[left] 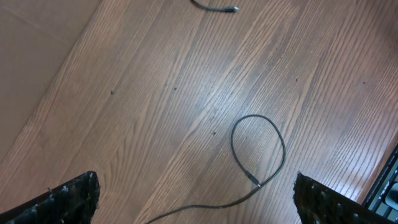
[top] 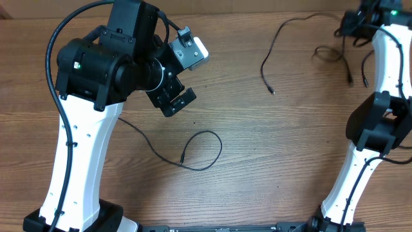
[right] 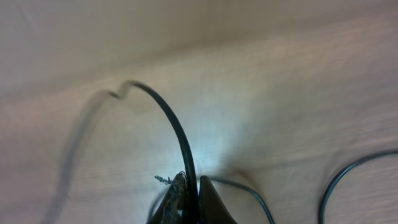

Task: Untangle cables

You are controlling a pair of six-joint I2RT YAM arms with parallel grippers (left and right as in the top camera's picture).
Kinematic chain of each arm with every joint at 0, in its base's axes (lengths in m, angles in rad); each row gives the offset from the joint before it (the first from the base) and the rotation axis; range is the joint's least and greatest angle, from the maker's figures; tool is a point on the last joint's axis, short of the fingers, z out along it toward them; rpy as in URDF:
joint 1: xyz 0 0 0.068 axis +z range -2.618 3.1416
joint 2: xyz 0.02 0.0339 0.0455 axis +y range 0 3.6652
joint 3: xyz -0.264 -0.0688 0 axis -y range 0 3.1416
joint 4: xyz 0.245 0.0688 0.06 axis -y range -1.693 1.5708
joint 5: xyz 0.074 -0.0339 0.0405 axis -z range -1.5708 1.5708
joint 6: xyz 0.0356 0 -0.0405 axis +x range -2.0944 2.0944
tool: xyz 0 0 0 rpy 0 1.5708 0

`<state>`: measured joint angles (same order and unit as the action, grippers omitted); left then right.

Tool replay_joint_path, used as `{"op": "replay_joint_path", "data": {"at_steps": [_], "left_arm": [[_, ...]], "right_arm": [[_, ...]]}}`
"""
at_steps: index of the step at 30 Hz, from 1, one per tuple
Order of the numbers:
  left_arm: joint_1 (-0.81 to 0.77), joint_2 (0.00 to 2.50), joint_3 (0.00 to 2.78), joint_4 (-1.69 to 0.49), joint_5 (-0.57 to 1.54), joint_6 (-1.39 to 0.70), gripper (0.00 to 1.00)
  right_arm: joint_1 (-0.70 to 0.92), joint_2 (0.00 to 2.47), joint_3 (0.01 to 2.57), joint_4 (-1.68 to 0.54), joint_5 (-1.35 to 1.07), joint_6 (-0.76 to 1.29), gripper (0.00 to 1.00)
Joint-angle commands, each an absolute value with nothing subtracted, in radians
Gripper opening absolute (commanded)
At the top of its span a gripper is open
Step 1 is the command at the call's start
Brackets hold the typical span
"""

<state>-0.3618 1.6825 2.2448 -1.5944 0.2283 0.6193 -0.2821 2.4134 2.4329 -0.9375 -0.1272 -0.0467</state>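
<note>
Separating strands: right hand (right: 191, 188) clamps one black cable (right: 176, 127), left hand (left: 196, 194) gapes over the looped cable (left: 283, 149); next, probably drag it clear.

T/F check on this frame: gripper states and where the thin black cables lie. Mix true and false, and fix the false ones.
1. The left gripper is open and holds nothing. True.
2. The right gripper is shut on a thin black cable. True.
3. The looped thin black cable sits between the left gripper's fingers. False: it lies on the brown wooden table, apart from both fingers.
4. All the cables are bunched in one knot. False: the looped one lies alone mid-table, apart from the other cables toward the right arm.
</note>
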Motion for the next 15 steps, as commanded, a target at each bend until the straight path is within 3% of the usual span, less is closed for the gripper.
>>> {"op": "replay_joint_path", "data": {"at_steps": [1,11,15], "left_arm": [[-0.360,1.679,2.256,-1.596,0.236,0.602,1.00],[-0.360,1.679,2.256,-1.596,0.236,0.602,1.00],[-0.360,1.679,2.256,-1.596,0.236,0.603,1.00]], "right_arm": [[-0.318,2.394,2.551,-0.937,-0.132,0.087,0.04],[-0.459,2.394,2.651,-0.960,-0.118,0.201,0.04],[-0.502,2.394,2.650,-0.987,-0.224,0.176,0.04]]}}
